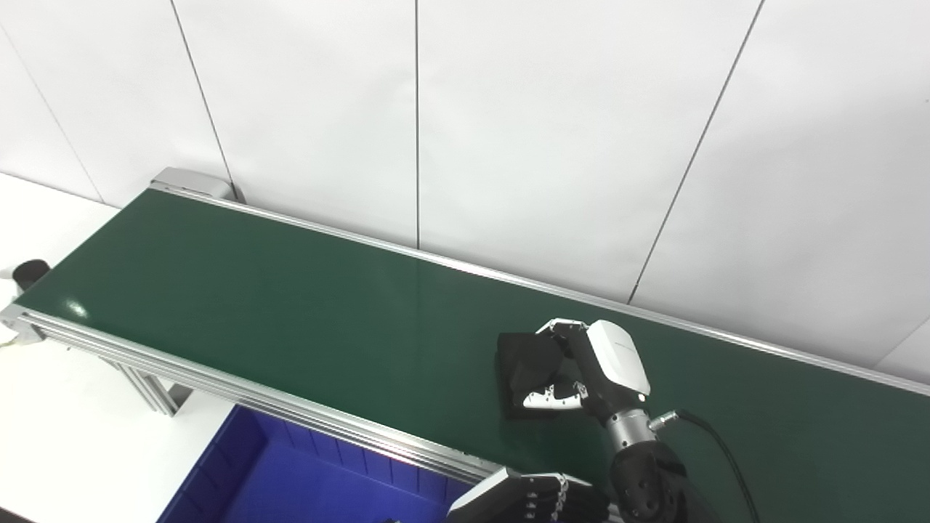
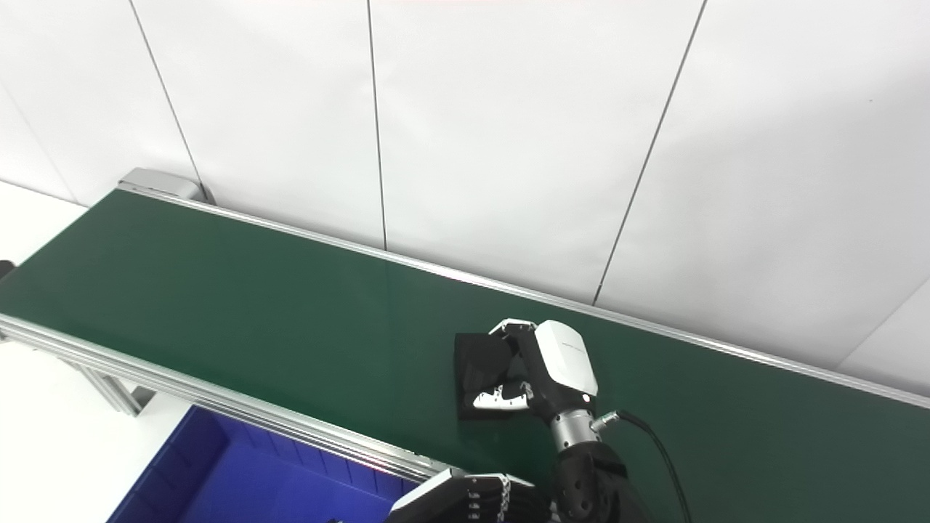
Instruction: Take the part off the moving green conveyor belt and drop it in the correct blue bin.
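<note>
Waiting at the bottom edge, left hand (image 1: 523,497) has its fingers curled on nothing above the blue bin (image 1: 240,465). Right hand (image 1: 581,370) wraps the black part (image 1: 527,359) near the conveyor belt's (image 1: 254,305) middle; lifting it clear comes next.

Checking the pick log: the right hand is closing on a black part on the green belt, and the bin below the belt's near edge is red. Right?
Not quite: the bin is blue, as the left eye view shows. The right hand is indeed on the black part on the green belt.
</note>
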`<state>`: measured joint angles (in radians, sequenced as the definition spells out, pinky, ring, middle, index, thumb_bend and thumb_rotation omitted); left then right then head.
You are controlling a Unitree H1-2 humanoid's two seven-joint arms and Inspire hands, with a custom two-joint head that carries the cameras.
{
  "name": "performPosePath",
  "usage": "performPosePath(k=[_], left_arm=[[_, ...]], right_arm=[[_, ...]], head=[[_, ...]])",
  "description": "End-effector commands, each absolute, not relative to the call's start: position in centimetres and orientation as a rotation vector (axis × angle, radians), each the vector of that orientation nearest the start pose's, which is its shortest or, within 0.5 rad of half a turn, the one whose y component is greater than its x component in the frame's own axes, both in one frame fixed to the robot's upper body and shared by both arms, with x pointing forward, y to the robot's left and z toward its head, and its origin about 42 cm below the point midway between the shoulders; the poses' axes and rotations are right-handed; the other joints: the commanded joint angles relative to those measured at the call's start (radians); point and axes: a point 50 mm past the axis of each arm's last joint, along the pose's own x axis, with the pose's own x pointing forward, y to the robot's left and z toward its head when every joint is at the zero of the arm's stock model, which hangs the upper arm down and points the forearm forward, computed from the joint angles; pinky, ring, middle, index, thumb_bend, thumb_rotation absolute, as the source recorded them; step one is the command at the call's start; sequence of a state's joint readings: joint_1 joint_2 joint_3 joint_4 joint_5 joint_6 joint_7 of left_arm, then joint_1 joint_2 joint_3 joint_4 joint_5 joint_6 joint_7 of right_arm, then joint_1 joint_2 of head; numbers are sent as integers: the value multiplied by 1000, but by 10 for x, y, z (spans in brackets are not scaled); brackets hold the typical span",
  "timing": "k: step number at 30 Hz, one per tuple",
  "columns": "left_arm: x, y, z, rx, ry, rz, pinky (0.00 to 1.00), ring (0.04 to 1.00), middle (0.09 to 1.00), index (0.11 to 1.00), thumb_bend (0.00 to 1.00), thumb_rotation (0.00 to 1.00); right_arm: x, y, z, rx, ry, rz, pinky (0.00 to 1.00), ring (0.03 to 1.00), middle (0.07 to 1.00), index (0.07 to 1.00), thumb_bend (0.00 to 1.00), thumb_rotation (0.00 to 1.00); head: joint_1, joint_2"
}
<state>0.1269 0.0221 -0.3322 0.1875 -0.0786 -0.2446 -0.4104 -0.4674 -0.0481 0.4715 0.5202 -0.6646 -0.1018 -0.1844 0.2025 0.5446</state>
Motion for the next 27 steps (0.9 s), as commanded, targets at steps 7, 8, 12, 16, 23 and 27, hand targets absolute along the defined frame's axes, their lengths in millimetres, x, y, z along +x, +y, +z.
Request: performPosePath(k=[7,8,12,16,23,27], left_arm=[[214,118,39,-108,17,-691,793,774,753,738,1000,258],[214,119,39,-108,15,-693,794,776,755,740,1000,258],[213,121,37,-111,12,-695,791,779,759,740,1000,249],[213,123,37,-111,6,-695,793,781,759,736,1000,239],[212,129,37,-112,11,-701,798,792,764,737,1000,254],[212,133,38,-115,12,-701,805,794,765,739,1000,247]], right_arm=[[400,-77,135,-810,-396,352,530,554,491,490,528,0],[400,-78,137,-802,-401,347,526,543,487,493,528,0],[393,-85,150,-768,-455,307,508,524,479,499,528,0],[385,-94,165,-734,-477,275,475,514,472,504,528,0],[366,-115,194,-654,-513,216,497,546,486,493,527,0],[356,-128,210,-639,-545,178,476,532,486,492,527,0]], head=[[-31,1],[-33,1],[-69,2],[-96,5],[-128,10],[-149,17]])
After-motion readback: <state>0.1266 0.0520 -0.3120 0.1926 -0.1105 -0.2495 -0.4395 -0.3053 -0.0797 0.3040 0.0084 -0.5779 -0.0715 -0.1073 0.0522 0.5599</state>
